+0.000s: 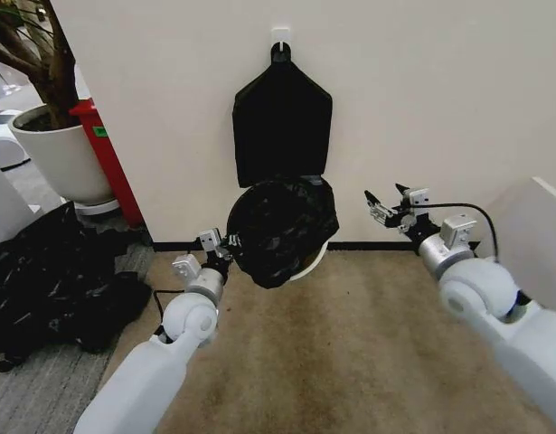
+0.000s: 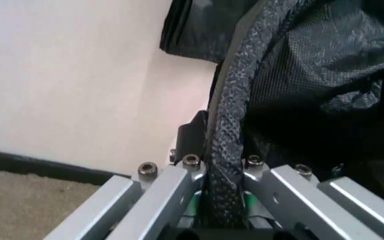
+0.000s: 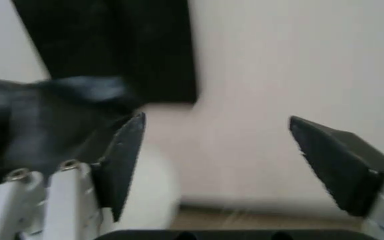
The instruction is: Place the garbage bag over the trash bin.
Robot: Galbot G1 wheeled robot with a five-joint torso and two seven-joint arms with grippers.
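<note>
The trash bin (image 1: 316,257) hangs tilted off the floor by the wall, its mouth turned towards me; a sliver of cream-white side shows. The glossy black garbage bag (image 1: 279,226) is draped over its mouth and rim. At the bin's left edge, my left gripper (image 1: 225,246) is shut on the bag-covered rim. The left wrist view shows the wrapped rim (image 2: 229,135) pinched between the fingers of the left gripper (image 2: 222,172). My right gripper (image 1: 387,206) hovers open to the right of the bin, apart from it. In the right wrist view the right gripper (image 3: 215,150) has the bag (image 3: 38,115) beside it.
A flat black bundle (image 1: 282,122) hangs from a wall hook just above the bin. A big black plastic heap (image 1: 51,280) lies on the floor at the left, with a white plant pot (image 1: 61,158) and a red object (image 1: 106,154) behind it. Beige carpet (image 1: 350,362) lies ahead.
</note>
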